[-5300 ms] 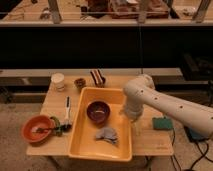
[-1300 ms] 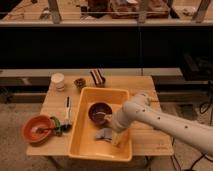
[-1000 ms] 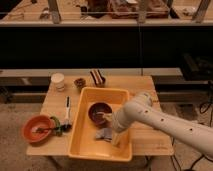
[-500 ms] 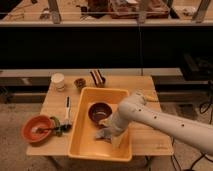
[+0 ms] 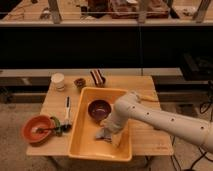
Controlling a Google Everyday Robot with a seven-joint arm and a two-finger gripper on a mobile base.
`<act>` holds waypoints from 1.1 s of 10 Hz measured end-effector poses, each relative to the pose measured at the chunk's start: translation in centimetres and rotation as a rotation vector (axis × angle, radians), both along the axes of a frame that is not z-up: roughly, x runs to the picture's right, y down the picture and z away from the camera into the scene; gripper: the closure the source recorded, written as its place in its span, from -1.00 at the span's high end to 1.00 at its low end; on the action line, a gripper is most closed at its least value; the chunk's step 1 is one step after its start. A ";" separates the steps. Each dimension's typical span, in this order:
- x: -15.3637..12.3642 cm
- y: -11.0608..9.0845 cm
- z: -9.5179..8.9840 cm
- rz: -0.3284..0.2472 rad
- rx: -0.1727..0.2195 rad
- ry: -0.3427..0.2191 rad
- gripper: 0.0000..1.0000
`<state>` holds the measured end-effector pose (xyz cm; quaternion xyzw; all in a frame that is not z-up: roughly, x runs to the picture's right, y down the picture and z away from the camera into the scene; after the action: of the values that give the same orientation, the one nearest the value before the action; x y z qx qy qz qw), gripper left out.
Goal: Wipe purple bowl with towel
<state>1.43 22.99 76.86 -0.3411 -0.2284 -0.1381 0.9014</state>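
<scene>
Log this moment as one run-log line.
tool: open, down at towel | towel: lying in yellow tub | purple bowl: in tub, beside towel

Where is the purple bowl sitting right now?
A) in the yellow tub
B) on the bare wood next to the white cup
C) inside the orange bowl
A: the purple bowl sits inside the yellow tub, with the gripper down at the towel just in front of it.

Two bowls: purple bowl (image 5: pixel 100 110), orange bowl (image 5: pixel 36 130). One tray (image 5: pixel 81 146). One towel (image 5: pixel 101 135). One cup (image 5: pixel 58 81). One gripper (image 5: pixel 111 131), down in the tray at the towel.
</scene>
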 end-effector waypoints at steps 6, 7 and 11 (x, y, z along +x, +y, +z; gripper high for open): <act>-0.2 1.1 3.4 -0.015 -0.038 0.038 0.49; -0.2 1.2 3.5 -0.007 -0.040 0.039 0.30; 0.3 1.2 3.2 0.030 -0.048 0.043 -0.51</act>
<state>1.71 24.21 80.09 -0.3622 -0.2171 -0.1118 0.8995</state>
